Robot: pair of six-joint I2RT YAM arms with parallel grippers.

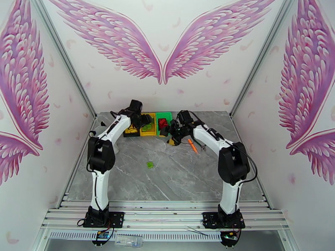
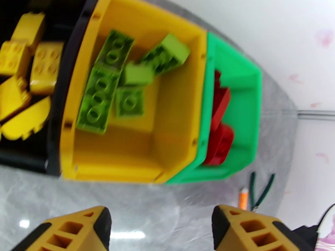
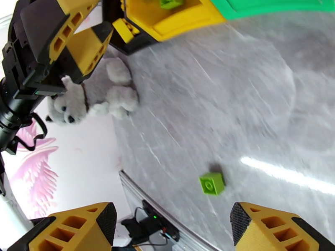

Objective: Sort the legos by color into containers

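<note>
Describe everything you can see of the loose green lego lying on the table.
The loose green lego is a small, squarish light-green brick of shiny plastic, hollow underside showing on top. It lies alone on the grey marbled table, well apart from the bins, casting a small shadow. Only the table touches it.

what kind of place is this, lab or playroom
Most likely a robot test booth: left arm and right arm bolted to a metal frame by a marble-look table, walls printed with pink wings closing it in, and toy props like the bins and plush husky.
</note>
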